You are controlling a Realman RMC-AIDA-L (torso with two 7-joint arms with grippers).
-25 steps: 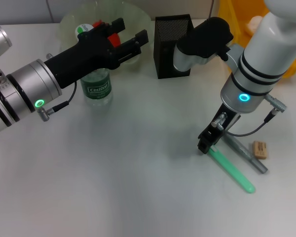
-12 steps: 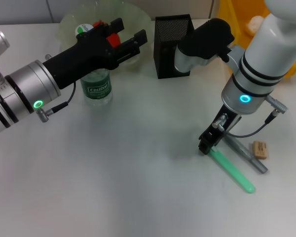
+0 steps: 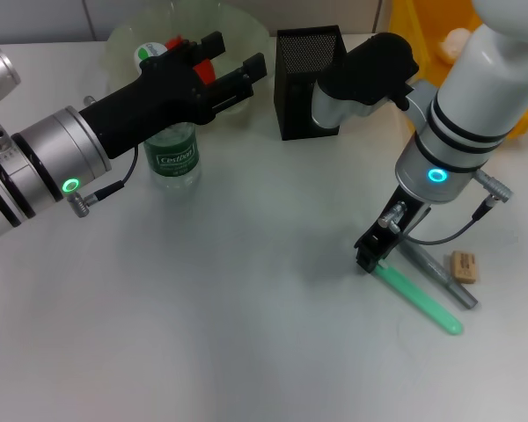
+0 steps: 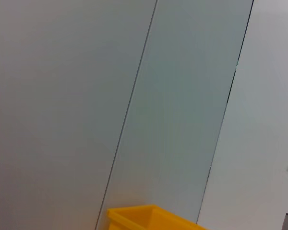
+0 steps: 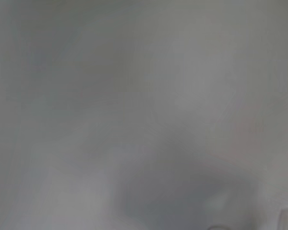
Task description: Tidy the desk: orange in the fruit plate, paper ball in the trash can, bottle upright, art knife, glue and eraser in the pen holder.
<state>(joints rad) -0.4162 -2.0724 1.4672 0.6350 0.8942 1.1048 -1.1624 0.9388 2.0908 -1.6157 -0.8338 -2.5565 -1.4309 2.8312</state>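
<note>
White tabletop [image 3: 202,334] fills the head view, with the pen holder [image 3: 306,79] at the back, the yellow trash can [image 3: 414,35] behind the right arm and the paper ball [image 3: 455,40] apparently already in it. The right pincer [image 3: 368,257] is down at the near end of a green stick-like tool [image 3: 418,301], which lies flat beside a grey pen-shaped tool [image 3: 440,272] and the eraser [image 3: 464,265]; whether its jaws are clamped on the stick or only touching it I cannot tell, and the right wrist view is too blurred to help. If gripped so near one end, the stick may pivot and slip, or swing into the grey tool and nudge the eraser away. Carrying it back, the long piece could strike the holder's rim and tip it. The left pincer [image 3: 233,72] hangs with jaws apart over the fruit plate [image 3: 123,40], the orange [image 3: 202,63] just behind it, close above the upright bottle [image 3: 172,158]; a careless retreat could knock that bottle over.
</note>
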